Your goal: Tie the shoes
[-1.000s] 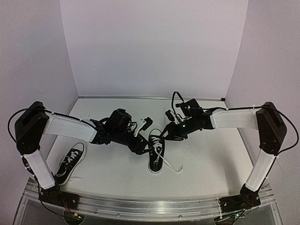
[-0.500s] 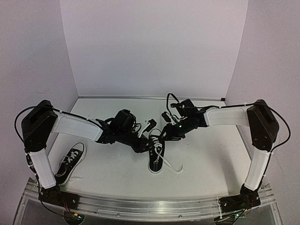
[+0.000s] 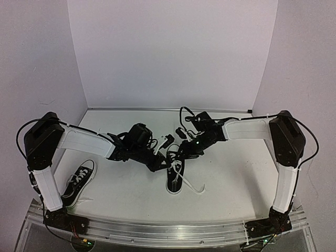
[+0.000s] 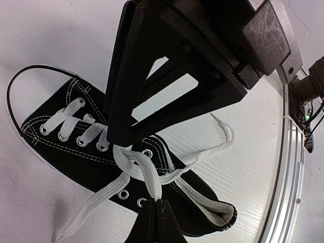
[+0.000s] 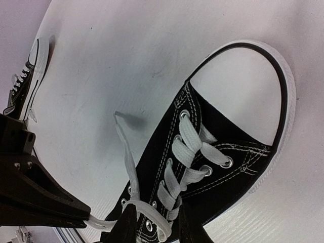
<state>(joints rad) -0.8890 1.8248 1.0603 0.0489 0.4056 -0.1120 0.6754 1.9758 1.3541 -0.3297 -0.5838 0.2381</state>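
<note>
We see a small black canvas sneaker (image 4: 71,152) just beneath both pincers, its twin (image 3: 77,184) well apart to their left. The left pincer (image 4: 155,210) pinches a limp white lace (image 4: 151,179); the right pincer (image 5: 157,230) straddles the crossing, spread. Laces look soft, slippery: we'd grip near eyelets.

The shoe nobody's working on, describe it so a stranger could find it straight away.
On the white table, look at the near left corner beside the left arm. The black sneaker lies there alone, while its twin sits mid-table.

Left arm (image 3: 81,143) stretches toward 3 o'clock, left gripper (image 3: 164,163) clamped tight; right arm (image 3: 247,128) stretches toward 8 o'clock, right gripper (image 3: 177,154) parted.
</note>
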